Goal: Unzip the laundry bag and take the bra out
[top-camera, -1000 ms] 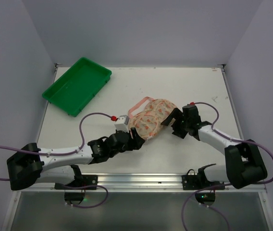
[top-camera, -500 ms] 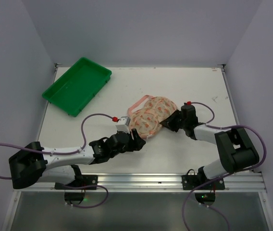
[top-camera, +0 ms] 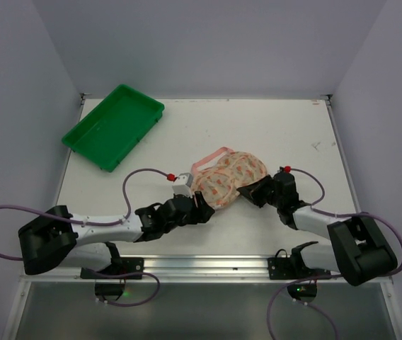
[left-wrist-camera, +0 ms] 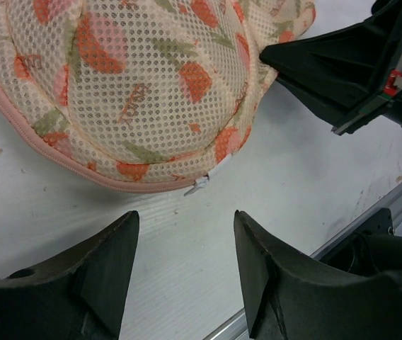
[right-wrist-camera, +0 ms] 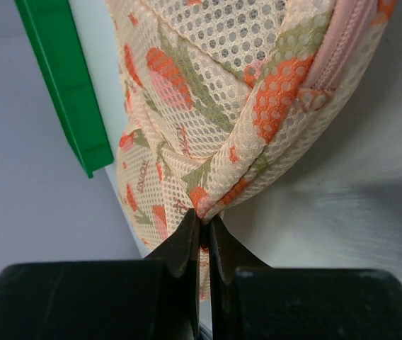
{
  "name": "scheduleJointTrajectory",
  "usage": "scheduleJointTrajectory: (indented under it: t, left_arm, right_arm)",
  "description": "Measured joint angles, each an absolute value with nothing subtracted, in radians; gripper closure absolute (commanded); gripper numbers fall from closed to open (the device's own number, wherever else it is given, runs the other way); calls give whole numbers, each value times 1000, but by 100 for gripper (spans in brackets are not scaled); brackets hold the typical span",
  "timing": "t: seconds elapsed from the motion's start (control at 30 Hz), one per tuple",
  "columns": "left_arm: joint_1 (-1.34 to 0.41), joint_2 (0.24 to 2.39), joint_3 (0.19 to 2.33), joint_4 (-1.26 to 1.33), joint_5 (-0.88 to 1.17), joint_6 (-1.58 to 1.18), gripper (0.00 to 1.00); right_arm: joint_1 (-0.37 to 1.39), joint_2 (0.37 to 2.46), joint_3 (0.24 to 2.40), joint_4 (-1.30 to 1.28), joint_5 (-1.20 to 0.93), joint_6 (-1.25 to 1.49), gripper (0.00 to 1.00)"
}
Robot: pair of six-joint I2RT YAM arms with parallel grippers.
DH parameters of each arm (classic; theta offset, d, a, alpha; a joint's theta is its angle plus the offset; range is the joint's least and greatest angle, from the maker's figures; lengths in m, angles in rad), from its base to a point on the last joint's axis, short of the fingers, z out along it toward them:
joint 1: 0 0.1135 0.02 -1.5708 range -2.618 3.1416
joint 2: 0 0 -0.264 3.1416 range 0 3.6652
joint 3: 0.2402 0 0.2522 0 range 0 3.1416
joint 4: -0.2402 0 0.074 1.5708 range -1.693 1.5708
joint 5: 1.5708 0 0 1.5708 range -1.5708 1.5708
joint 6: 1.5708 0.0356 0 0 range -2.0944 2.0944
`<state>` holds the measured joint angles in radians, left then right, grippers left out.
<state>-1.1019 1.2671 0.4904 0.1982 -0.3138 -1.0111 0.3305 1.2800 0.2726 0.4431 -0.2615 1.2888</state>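
A white desk (top-camera: 272,134) seen from above, with two black-and-white robot arms reaching in from the near edge. The laundry bag (top-camera: 228,177), a two-lobed cream mesh case printed with orange-pink flowers and green leaves, lies near the middle of the desk between the two arms. A loop of its pink trim sticks out at the far left side.

The right end effector (top-camera: 249,190) is pressed to the bag's right lobe. In the right wrist view, its two black fingers are closed tight on a small fold of the printed mesh (right-wrist-camera: 202,212), pinching it at the very tips.

The left end effector (left-wrist-camera: 185,227) sits low over the desk at the bag's near left side. Its fingers stand moderately apart and hold nothing, just short of the bag without touching it. In the left wrist view, the pink zipper trim (left-wrist-camera: 59,159) curves along the bag's near edge, and a small white zipper pull (left-wrist-camera: 199,185) hangs from it, in line with the gap between the fingers.

A green rectangular plastic tray (top-camera: 112,126) rests at the far left corner of the desk, well apart from the bag.
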Motion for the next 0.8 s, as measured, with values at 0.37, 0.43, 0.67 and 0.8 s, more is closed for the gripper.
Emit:
scheduleJointTrajectory:
  t: [0.37, 0.43, 0.67, 0.8]
  left_arm:
    - [-1102, 1368, 490, 239, -297, -1007, 49]
    - [-1102, 1386, 490, 255, -290, -1007, 50]
    - [-1102, 1441, 503, 300, -268, -1009, 51]
    - [-1102, 1448, 504, 312, -278, -1015, 53]
  right_arm:
    - [358, 1210, 271, 410, -223, 1347, 100]
    - [364, 1210, 271, 410, -219, 1352, 100]
    - [375, 1210, 271, 410, -208, 1363, 100]
    - [380, 1211, 271, 411, -205, 1370, 100]
